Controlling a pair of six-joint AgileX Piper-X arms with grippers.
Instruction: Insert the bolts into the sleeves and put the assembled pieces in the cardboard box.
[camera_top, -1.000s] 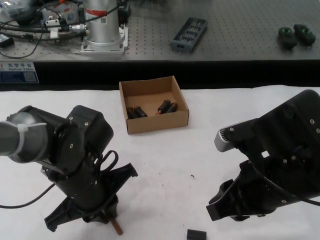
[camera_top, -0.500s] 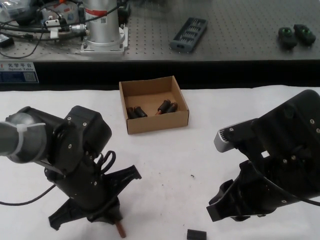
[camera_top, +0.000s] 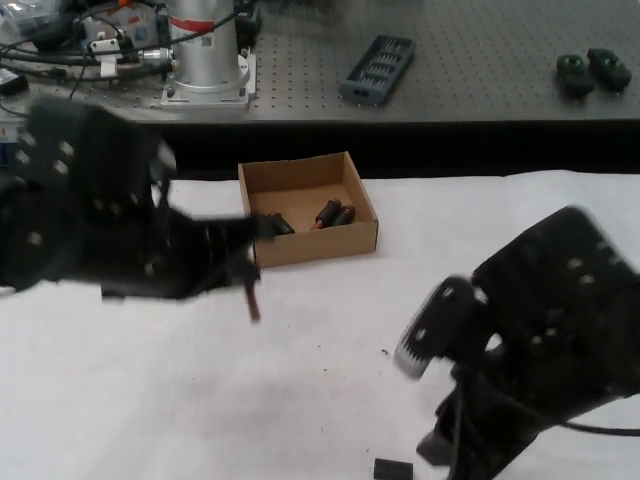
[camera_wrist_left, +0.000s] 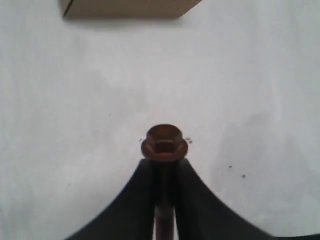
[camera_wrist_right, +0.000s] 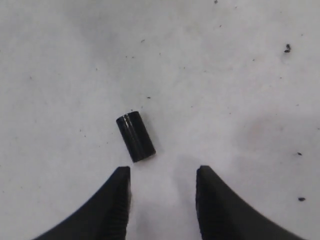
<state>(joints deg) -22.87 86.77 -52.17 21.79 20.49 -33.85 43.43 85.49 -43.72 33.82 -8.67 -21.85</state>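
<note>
As left fingers (camera_wrist_left: 132, 207) clamp a bolt (camera_wrist_left: 165, 142), the cardboard box (camera_top: 315, 246) holds assembled pieces (camera_top: 331, 212).

Bright, even light, soft faint shadows

- White cloth (camera_top: 320, 400) covers the near bench.
- Far side — a grey perforated table (camera_top: 480, 60).
- Metal post (camera_top: 205, 40) and cables (camera_top: 50, 55) stand far left.

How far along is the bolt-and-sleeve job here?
Done: a few assembled pieces lie in the cardboard box. In hand: the left gripper is shut on a bolt, and the right gripper is open near a loose sleeve on the cloth. To do: pick up that sleeve, insert the bolt, box the piece.
</note>
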